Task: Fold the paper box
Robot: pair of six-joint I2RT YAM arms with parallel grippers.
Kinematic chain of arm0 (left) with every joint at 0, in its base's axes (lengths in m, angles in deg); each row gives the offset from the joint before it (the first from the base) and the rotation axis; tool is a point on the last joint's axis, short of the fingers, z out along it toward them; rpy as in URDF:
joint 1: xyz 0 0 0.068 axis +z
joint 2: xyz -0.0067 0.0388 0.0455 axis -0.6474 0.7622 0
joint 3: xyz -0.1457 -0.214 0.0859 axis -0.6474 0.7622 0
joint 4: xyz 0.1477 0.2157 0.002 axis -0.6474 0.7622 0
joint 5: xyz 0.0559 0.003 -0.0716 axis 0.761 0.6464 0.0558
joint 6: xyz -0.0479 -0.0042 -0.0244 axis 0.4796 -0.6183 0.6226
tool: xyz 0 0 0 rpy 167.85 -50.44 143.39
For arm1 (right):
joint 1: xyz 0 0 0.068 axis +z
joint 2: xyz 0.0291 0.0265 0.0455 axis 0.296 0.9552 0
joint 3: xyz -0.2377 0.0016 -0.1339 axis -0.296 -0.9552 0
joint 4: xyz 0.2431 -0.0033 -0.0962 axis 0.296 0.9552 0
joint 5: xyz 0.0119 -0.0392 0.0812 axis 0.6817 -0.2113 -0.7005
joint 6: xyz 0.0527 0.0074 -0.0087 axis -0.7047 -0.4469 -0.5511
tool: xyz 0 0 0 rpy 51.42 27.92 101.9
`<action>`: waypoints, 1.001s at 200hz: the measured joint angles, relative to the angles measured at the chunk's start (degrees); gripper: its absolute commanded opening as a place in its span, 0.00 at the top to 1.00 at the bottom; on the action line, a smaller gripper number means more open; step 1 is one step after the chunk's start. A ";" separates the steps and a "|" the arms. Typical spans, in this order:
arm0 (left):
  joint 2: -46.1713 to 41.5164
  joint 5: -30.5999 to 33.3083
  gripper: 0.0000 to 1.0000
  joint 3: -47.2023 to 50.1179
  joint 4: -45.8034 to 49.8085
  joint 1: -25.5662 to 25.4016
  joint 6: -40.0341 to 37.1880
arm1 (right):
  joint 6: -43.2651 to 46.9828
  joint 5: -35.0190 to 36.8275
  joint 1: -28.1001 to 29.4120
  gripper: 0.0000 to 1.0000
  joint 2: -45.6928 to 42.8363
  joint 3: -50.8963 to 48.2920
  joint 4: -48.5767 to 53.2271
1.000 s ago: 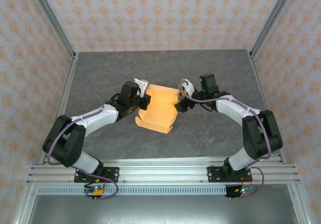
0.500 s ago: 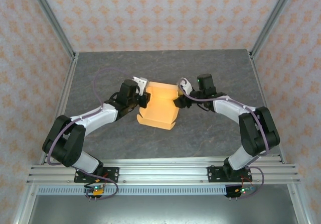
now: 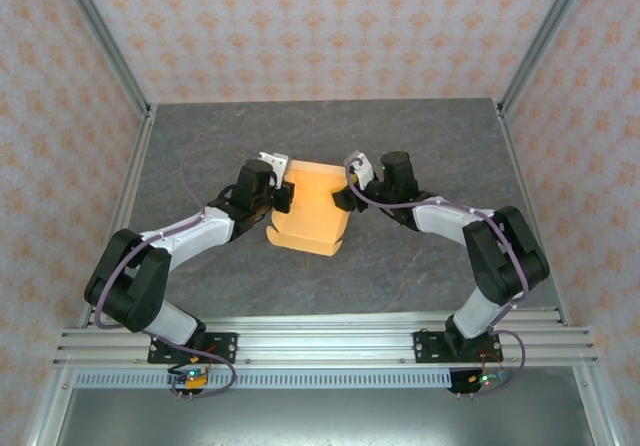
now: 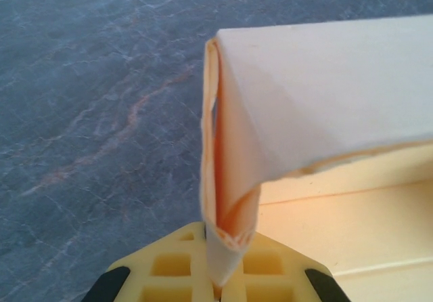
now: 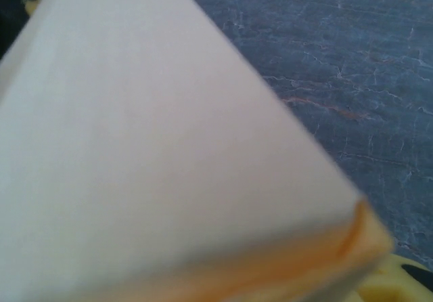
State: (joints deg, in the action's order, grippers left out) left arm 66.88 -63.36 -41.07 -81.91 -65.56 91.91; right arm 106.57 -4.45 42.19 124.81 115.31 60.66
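Note:
The paper box (image 3: 312,211), light orange-tan card, lies partly folded on the grey table between my two arms. My left gripper (image 3: 283,196) is shut on the folded left wall of the box. In the left wrist view its yellow fingers (image 4: 176,268) pinch that doubled flap (image 4: 226,200) at the bottom edge. My right gripper (image 3: 345,198) is pressed against the box's right side. Seen from the right wrist, a blurred panel of the box (image 5: 169,146) hides the jaws, with a yellow fingertip (image 5: 399,282) peeking out at the lower right.
The dark marbled table top (image 3: 420,136) spreads behind and beside the box. Aluminium frame posts (image 3: 130,76) and patterned walls close in the sides and back. The arm mounting rail (image 3: 320,341) runs along the near edge.
The right gripper has moved left and further back against the box's right side. The box and the left gripper have shifted slightly left with it.

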 measured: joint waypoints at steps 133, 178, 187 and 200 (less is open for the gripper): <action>-0.76 0.39 1.00 0.85 -1.51 -0.79 -0.15 | 3.85 -9.86 -4.79 0.29 -10.62 -3.85 5.35; -0.87 -1.38 1.00 1.27 -2.54 -0.79 -0.33 | 2.80 -10.58 -4.94 0.36 -6.05 0.79 5.95; -1.22 -1.53 1.00 1.44 -2.56 -0.79 -0.33 | 3.37 -10.93 -4.94 0.43 -5.97 1.40 6.49; -1.75 -1.55 1.00 1.55 -2.54 -0.79 -0.37 | 3.58 -11.56 -4.94 0.50 -5.92 2.14 7.13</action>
State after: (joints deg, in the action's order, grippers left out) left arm 65.13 -64.92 -39.52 -84.44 -66.34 91.54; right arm 110.16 -16.01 37.25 118.88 117.45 67.79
